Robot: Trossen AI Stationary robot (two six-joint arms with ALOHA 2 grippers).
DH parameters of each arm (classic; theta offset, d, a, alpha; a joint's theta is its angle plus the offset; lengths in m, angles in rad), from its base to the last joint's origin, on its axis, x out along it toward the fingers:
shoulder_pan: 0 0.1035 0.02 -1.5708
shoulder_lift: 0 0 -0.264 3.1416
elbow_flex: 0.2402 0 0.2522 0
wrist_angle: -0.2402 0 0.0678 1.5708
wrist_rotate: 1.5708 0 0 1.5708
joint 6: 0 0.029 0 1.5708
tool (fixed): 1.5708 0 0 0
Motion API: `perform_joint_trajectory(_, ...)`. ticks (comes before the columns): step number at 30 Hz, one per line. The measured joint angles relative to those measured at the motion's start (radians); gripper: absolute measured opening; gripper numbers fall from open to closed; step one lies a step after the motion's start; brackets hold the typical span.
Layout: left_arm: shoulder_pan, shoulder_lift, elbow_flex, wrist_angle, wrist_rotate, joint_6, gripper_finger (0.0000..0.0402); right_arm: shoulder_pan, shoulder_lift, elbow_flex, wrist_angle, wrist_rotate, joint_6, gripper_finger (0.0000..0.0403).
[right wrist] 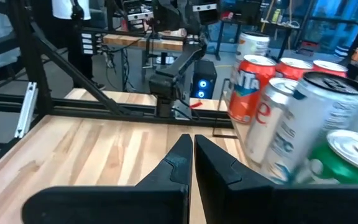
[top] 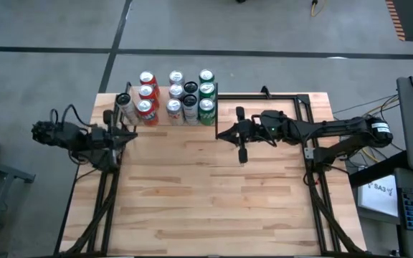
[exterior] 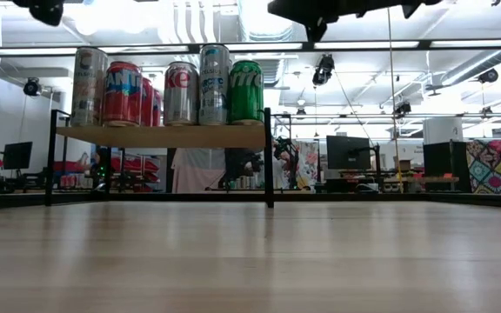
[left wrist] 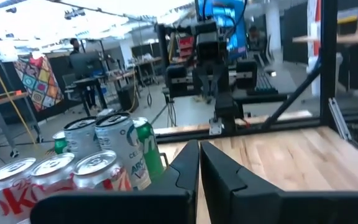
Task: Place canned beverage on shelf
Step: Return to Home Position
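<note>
Plank-striped tabletop [top: 214, 193] is seen from above, with the shelf [exterior: 163, 136] at its far left corner and the soda cans [top: 176, 93] packed upright on it in rows. Placing is judged done, with only parking the arms left. The left gripper [top: 126, 133] is held near the shelf and the right gripper [top: 222, 134] over mid-table, both pinched closed and empty; rear cans are hidden in the low view.
</note>
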Motion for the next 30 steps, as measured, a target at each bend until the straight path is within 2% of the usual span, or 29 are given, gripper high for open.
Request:
perform_joint_trajectory(8, 0.0, -0.188, -0.039, -0.008, -0.001, 0.0, 0.0, -0.02, -0.037, -0.044, -0.002, 0.0, 0.001, 0.0009)
perform_joint_trajectory(26, 0.0, -0.19, -0.094, -0.019, 0.009, 0.006, 0.0, -0.073, -0.225, -0.213, 0.002, -0.001, 0.008, 0.0009)
perform_joint_trajectory(30, 0.0, -0.19, -0.148, -0.011, 0.075, -0.01, 0.0, -0.078, -0.27, -0.264, 0.003, -0.004, 0.017, 0.0009)
